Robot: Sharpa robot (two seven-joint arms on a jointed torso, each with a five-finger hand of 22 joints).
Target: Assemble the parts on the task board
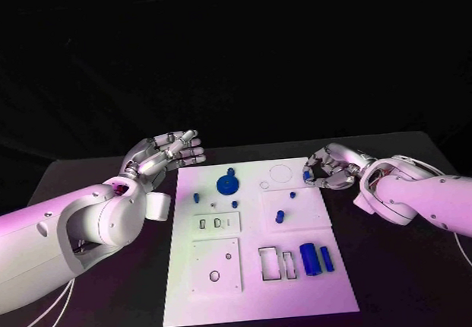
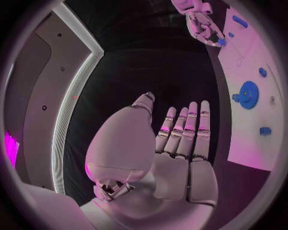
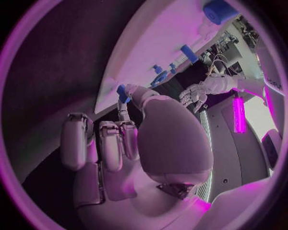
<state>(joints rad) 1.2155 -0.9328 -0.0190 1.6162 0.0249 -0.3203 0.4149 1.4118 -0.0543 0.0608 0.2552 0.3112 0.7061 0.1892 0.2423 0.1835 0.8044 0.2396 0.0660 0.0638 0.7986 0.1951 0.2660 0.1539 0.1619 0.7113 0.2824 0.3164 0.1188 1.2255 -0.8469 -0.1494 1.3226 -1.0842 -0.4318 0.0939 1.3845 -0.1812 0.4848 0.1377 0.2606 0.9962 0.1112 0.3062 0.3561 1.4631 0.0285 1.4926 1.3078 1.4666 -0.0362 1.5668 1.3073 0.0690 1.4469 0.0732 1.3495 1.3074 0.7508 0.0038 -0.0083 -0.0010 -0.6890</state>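
1. The white task board (image 1: pixel 258 299) lies flat in the middle of the black surface (image 1: pixel 83 175), long side running away from the robot.
2. The left robot hand (image 1: pixel 167 152) hovers just off the board's far left corner, palm facing sideways, fingers straight and close together, and it holds nothing; the left wrist view shows the bare palm (image 2: pixel 180 167).
3. The right robot hand (image 1: pixel 330 167) sits at the board's far right edge, fingers curled in.
4. In the right wrist view its thumb and a fingertip pinch a small blue part (image 3: pixel 123 92) right at the board's edge.
5. A blue gear (image 1: pixel 228 185) lies on the far left part of the board, small blue pegs around it.
6. A short blue peg (image 1: pixel 280 217) lies in the middle right section.
7. Two blue cylinders (image 1: pixel 317 258) lie side by side near the right edge, just beside an empty rectangular slot (image 1: pixel 270 264).
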